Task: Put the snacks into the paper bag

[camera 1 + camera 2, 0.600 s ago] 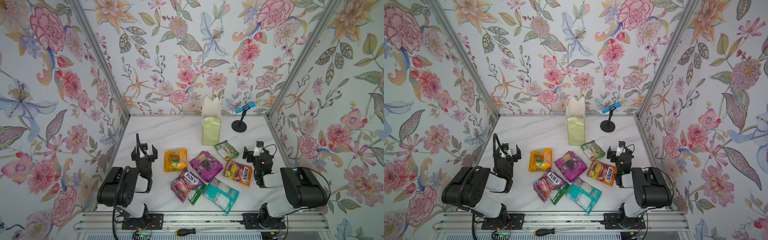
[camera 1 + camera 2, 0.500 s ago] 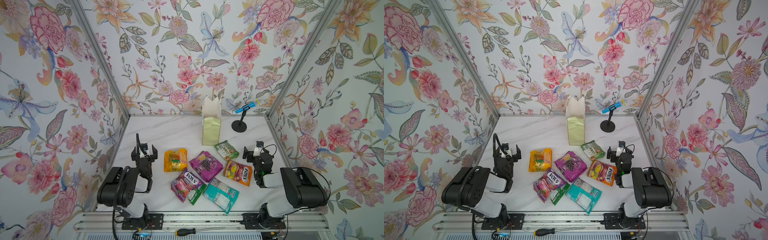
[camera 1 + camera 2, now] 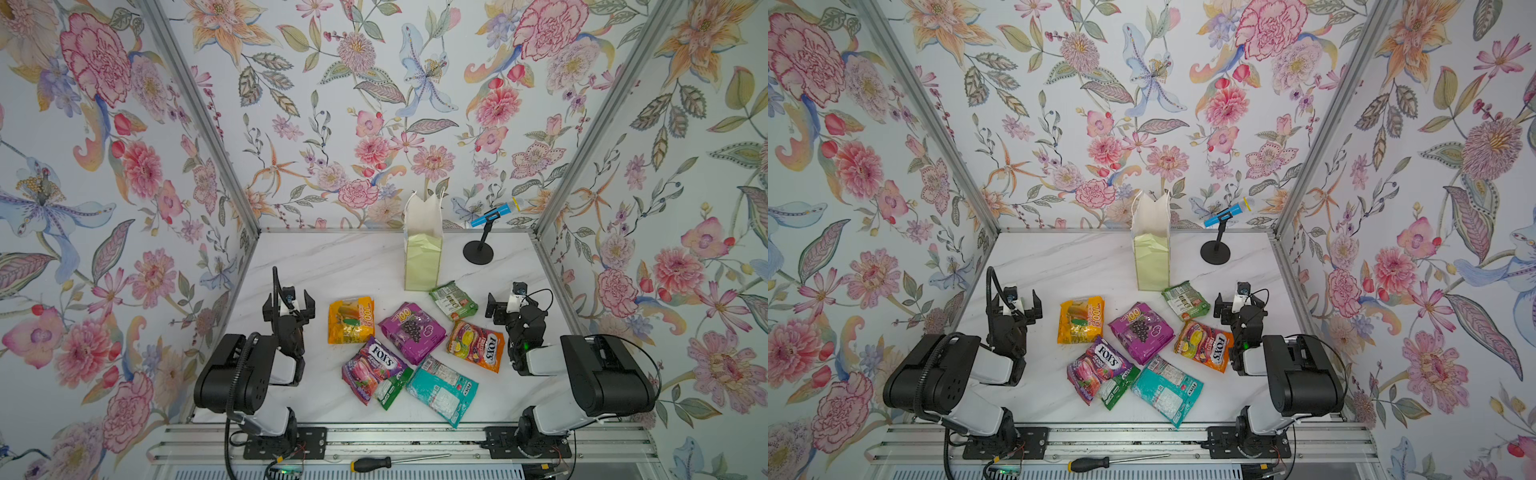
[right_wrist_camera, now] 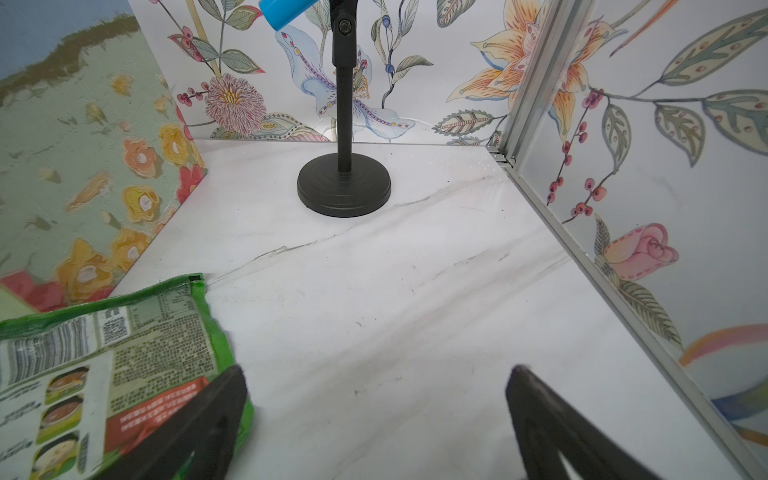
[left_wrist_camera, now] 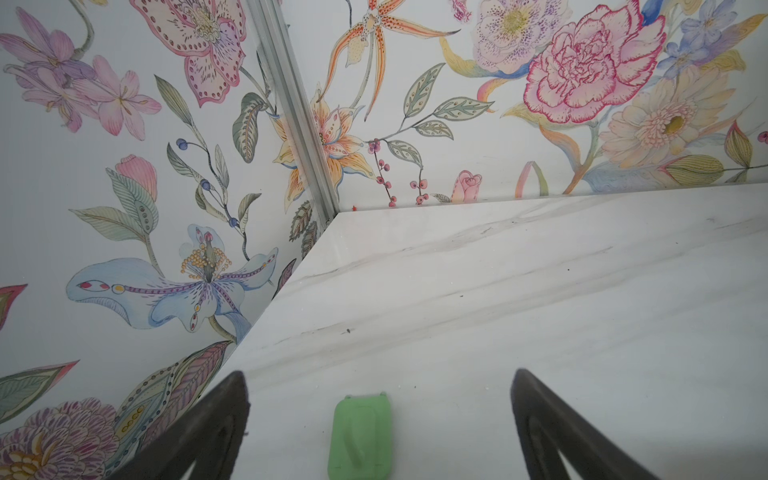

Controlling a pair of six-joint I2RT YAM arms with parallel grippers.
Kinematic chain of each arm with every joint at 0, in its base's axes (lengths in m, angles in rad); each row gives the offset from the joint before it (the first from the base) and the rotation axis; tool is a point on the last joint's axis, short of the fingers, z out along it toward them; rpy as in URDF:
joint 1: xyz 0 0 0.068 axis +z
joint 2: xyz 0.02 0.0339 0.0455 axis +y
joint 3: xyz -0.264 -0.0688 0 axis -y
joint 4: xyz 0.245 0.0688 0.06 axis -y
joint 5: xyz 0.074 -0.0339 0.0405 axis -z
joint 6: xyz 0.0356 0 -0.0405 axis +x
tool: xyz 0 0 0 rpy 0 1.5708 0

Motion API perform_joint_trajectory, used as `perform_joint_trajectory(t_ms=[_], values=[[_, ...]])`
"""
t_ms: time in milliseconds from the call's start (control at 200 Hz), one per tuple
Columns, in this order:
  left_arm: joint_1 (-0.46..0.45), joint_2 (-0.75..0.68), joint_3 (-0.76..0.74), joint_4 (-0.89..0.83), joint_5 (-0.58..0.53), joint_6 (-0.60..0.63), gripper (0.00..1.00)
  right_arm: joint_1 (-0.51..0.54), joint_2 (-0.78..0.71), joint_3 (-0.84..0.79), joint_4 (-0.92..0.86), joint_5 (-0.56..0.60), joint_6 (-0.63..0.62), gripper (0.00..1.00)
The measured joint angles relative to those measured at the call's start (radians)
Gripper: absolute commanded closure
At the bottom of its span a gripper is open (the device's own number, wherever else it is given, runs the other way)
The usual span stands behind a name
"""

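Starting on the left, the left gripper point(image 3: 288, 301) sits over the surface point(image 3: 332, 257), well apart from the snacks. Its fingers point(image 5: 208, 428) are spread wide and hold nothing.

All seven packets lie loose on the surface in front of the bag, none of them in it:

- The orange-yellow packet point(image 3: 351, 319) is the leftmost.
- The purple-red FOX'S point(image 3: 372, 368) is below it in both top views.
- A green packet point(image 3: 390, 388) pokes out from under the purple-red FOX'S.
- The grape packet point(image 3: 411, 332) is in the middle, touching the purple-red FOX'S.
- The teal packet point(image 3: 442, 388) is nearest the front rail.

The bag point(image 3: 423, 262) stands upright toward the back, mouth open and white inside, with its handles up.

Just beside the bag's base lies the other green packet point(image 3: 453, 300), back side up. The orange FOX'S point(image 3: 476, 345) is near that one, toward the front.

A mic stand point(image 3: 478, 251) is at the back, right of the bag, with a blue mic clipped on it.

The right gripper point(image 3: 505, 309) is just beside the green packet and the orange FOX'S. Its fingers point(image 4: 552, 424) are also spread wide and grip nothing. In the right wrist view one finger overlaps the green packet's point(image 4: 104, 353) edge, but it's hard to say whether they touch. The bag's flowery printed side point(image 4: 83, 166) shows behind it.

A screwdriver point(image 3: 370, 464) lies on the front frame.
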Motion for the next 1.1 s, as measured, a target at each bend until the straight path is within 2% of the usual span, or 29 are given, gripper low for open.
perform_joint_trajectory(t_ms=[836,976,1101], values=[[0.000,-0.005,-0.001,0.000,0.000,0.000,0.01,0.000,0.000,0.000,0.000,0.000,0.000,0.01],[-0.002,-0.104,-0.004,-0.039,-0.016,-0.001,0.01,0.000,0.000,0.000,0.000,0.000,0.000,0.01],[-0.024,-0.243,0.051,-0.223,-0.058,-0.013,0.01,-0.001,0.000,0.000,0.000,-0.006,0.000,0.01]])
